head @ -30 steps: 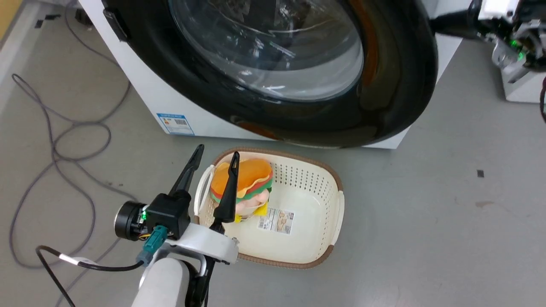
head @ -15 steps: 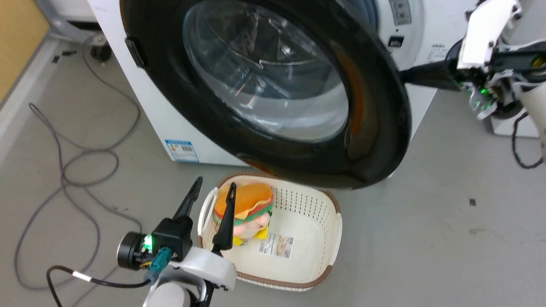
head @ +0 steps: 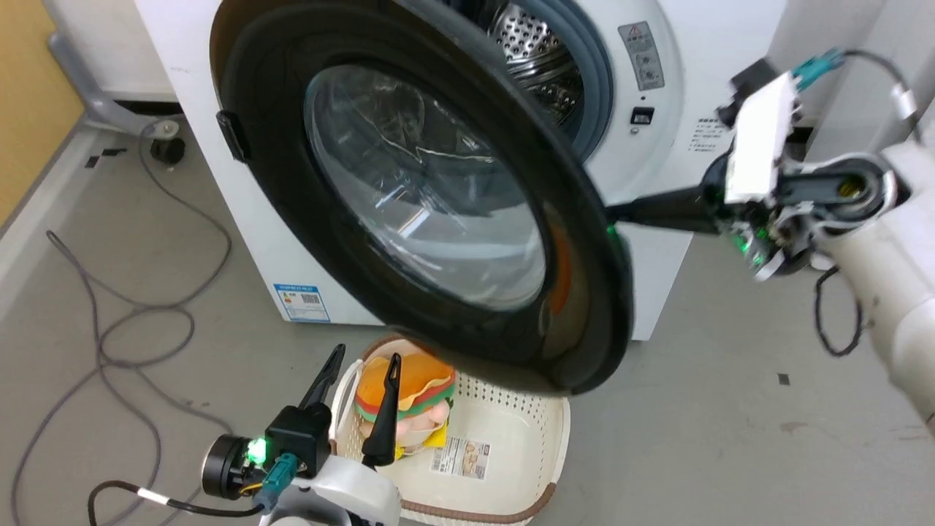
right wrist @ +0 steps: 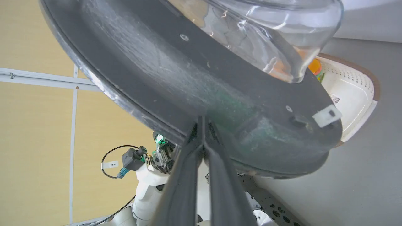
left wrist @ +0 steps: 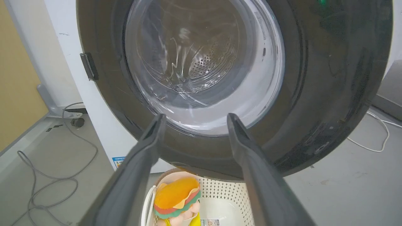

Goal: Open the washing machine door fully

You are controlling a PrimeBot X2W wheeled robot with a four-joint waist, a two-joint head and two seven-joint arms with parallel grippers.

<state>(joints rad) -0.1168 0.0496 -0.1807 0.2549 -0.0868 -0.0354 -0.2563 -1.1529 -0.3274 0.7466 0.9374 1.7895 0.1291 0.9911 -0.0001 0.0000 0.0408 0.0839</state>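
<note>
Now the washing machine door (head: 424, 212) stands half open above the basket (head: 562, 431), the right gripper (right wrist: 201, 118) closed with its tips against the inner rim, the left gripper (head: 367, 355) open nearby; stiff and hinged, it likely swings best pushed at that rim, not the glass.

Head looks down; both wrists closely face the washing machine door (head: 438, 219).

washing machine door (head: 416, 190) glossy blk rim, clear glass centre, steel drum (head: 537, 51), plastic basket (head: 527, 424)
</note>
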